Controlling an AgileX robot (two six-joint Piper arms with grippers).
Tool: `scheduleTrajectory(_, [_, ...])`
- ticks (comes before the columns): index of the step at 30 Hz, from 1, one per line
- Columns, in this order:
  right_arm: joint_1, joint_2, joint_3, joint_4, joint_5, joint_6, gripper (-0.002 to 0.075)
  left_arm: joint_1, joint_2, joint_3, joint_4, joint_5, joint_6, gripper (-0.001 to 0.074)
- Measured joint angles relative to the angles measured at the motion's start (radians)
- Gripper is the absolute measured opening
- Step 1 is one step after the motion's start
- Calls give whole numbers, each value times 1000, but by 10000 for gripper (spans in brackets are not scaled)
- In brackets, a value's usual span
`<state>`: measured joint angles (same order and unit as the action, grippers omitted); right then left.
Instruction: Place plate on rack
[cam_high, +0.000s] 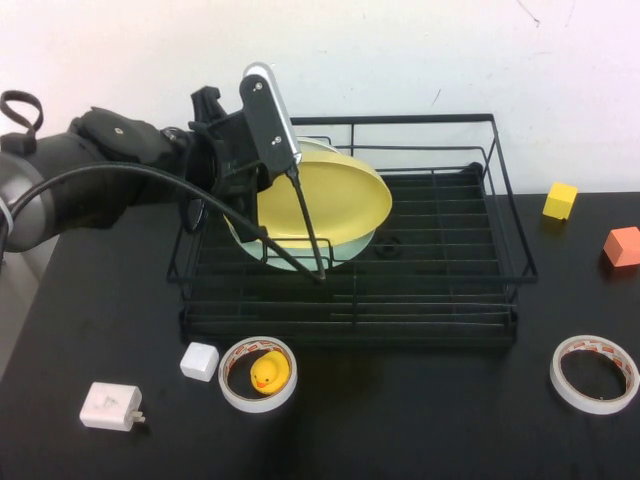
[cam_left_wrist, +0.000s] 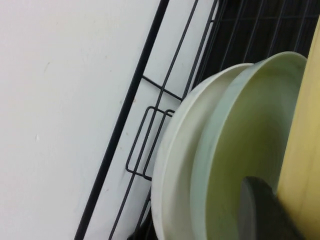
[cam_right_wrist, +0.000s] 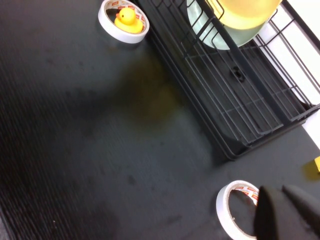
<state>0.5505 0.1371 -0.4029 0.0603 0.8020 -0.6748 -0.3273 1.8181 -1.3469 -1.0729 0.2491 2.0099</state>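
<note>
The yellow plate (cam_high: 330, 200) is held tilted over the left part of the black wire rack (cam_high: 350, 325), in front of a mint-green plate (cam_high: 350, 248) and a cream plate (cam_high: 315, 147). My left gripper (cam_high: 262, 178) is at the yellow plate's upper left rim, shut on it. In the left wrist view one dark finger (cam_left_wrist: 260, 210) lies between the mint plate (cam_left_wrist: 245, 130) and the yellow plate (cam_left_wrist: 305, 150). My right gripper (cam_right_wrist: 277, 192) is outside the high view. It hangs shut and empty over a tape roll (cam_right_wrist: 225, 210) on the table.
On the black table in front of the rack lie a tape roll holding a rubber duck (cam_high: 258, 375), a white cube (cam_high: 199, 361) and a white charger (cam_high: 110, 407). Another tape roll (cam_high: 595, 373), a yellow block (cam_high: 560, 200) and an orange block (cam_high: 622, 246) sit at the right.
</note>
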Motion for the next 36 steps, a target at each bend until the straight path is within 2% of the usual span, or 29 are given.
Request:
scheduleTrajectory(2, [0,0,0,0,0,0,0,0,2,0,-8,-22,-16,130])
scheduleTrajectory(6, [0,0,0,0,0,0,0,-1,2,0,-41,-93,-47,309])
scheduleTrajectory(9, [0,0,0,0,0,0,0,-1,2,0,-50,-128,-53,408])
scheduleTrajectory(12, [0,0,0,0,0,0,0,-1,2,0,-52,-136,-53,441])
scheduleTrajectory(19, [0,0,0,0,0,2,0,-1,-64,0,-179,-140,-61,448])
scheduleTrajectory(24, [0,0,0,-2,0,8,0,-1,-178,0,-398,-180,-113,363])
scheduleTrajectory(28, [0,0,1,-2,-27,78,0,-1,-307,0,-596,-299,-220,204])
scheduleTrajectory(32, [0,0,17,-2,-121,151,0,-1,-459,24,-654,-418,-344,50])
scheduleTrajectory(36, [0,-1,83,14,-255,192,-1,-1,-612,89,-669,-441,-373,9])
